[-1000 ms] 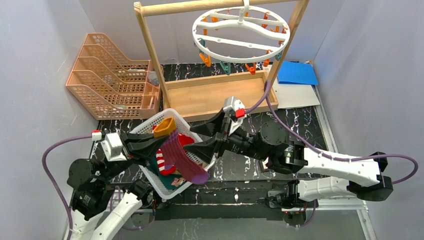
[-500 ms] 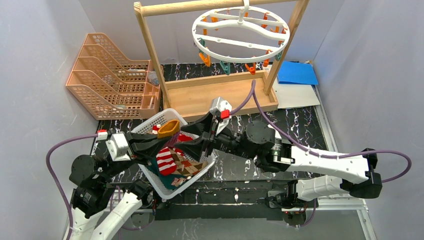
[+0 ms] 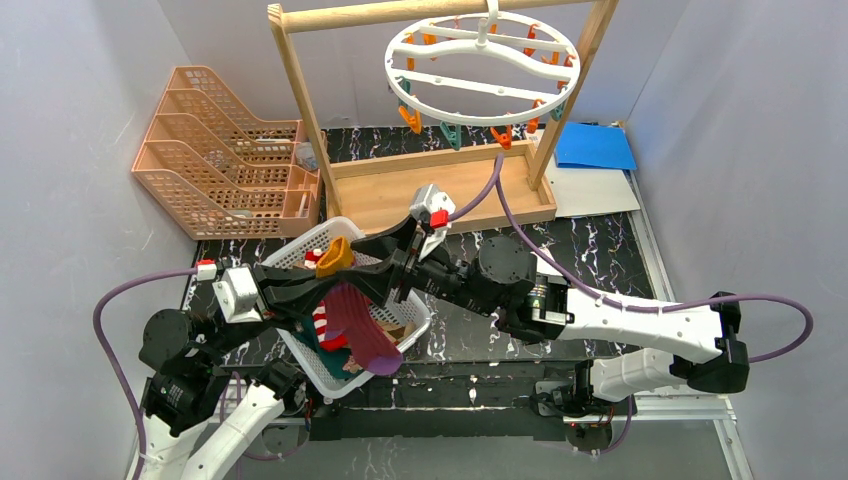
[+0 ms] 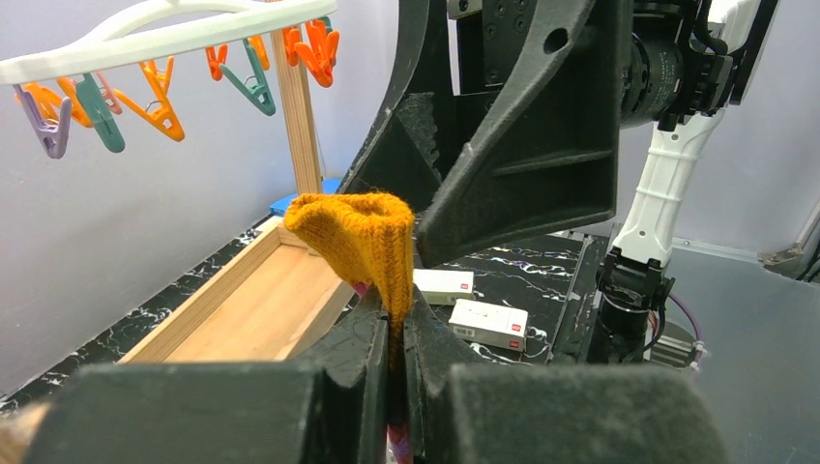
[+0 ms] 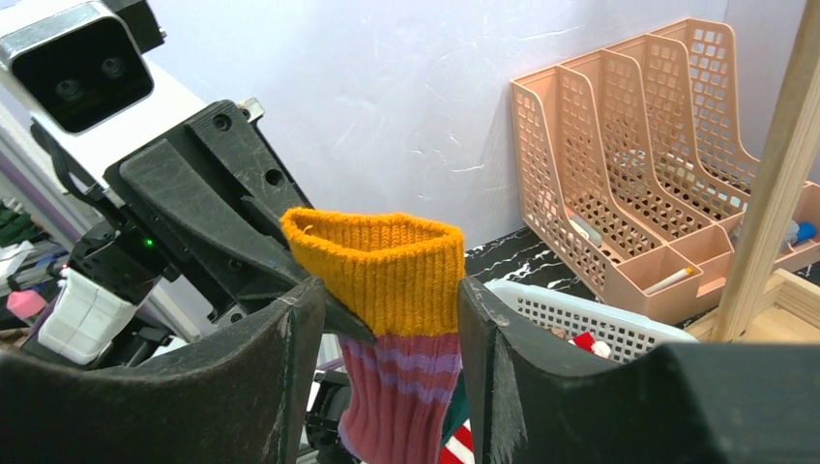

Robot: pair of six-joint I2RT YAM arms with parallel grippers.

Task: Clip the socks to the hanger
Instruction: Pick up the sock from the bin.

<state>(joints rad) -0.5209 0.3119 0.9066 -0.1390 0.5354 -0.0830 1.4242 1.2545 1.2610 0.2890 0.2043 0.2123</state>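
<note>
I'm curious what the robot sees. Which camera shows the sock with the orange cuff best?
The right wrist view: the sock fills the middle, with its orange cuff and pink stripes sharp. The top view shows the whole sock hanging over the basket, but small. The left wrist view shows only the cuff.

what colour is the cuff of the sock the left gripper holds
Mustard orange cuff; the sock below is pink-purple striped. Clearest in the right wrist view.
</note>
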